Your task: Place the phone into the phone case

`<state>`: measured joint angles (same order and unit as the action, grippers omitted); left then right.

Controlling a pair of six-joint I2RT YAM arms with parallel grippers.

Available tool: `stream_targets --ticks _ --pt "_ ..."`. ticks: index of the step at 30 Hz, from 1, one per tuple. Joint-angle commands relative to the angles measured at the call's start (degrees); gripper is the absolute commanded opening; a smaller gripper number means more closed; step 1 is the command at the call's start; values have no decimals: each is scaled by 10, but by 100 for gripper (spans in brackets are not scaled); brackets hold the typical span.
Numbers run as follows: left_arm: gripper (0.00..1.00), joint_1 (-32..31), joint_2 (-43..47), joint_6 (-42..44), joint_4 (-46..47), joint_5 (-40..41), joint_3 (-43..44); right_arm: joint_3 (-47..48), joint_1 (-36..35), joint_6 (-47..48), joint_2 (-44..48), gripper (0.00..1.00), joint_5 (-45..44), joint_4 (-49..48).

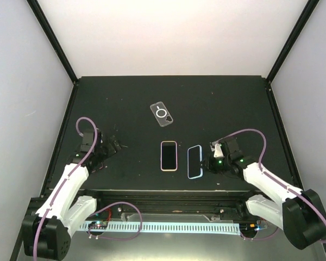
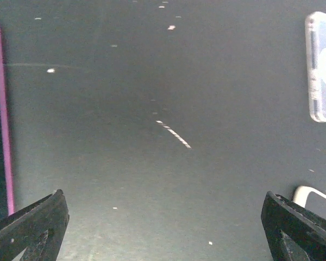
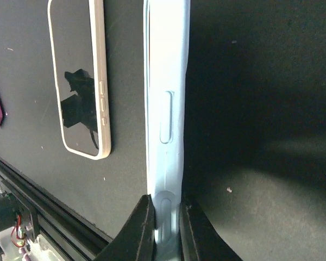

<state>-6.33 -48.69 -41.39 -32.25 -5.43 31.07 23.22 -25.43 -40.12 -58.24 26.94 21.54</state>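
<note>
Your right claw (image 3: 165, 205) clamps the rim of the light-blue phone case (image 3: 165, 81) by the near edge of the black desk (image 1: 125, 109). Your left claw (image 2: 163, 202) gapes wide, empty.

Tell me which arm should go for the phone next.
Left, probably. The left gripper is open and holds nothing, so it is free to take the phone. The right gripper is shut on the rim of the light blue case, which lies beside the phone, so it is occupied.
</note>
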Motion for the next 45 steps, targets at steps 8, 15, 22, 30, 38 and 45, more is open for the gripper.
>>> stream_targets --ticks 8,15,22,30,38,45 --pt "99 34 -40 -49 -75 192 46 -9 39 43 -64 21 -25 -33" --pt "99 67 -48 -72 -67 234 46 10 41 37 -42 46 -47 4" --pt "99 97 -86 -106 -71 280 45 47 41 47 0 78 -68 60" --pt "99 144 -152 -90 -23 255 37 108 41 63 18 99 -86 111" --pt "99 151 -201 -72 15 214 27 120 41 48 20 100 -70 87" --pt "99 159 -251 -67 45 175 24 113 41 53 18 100 -61 68"
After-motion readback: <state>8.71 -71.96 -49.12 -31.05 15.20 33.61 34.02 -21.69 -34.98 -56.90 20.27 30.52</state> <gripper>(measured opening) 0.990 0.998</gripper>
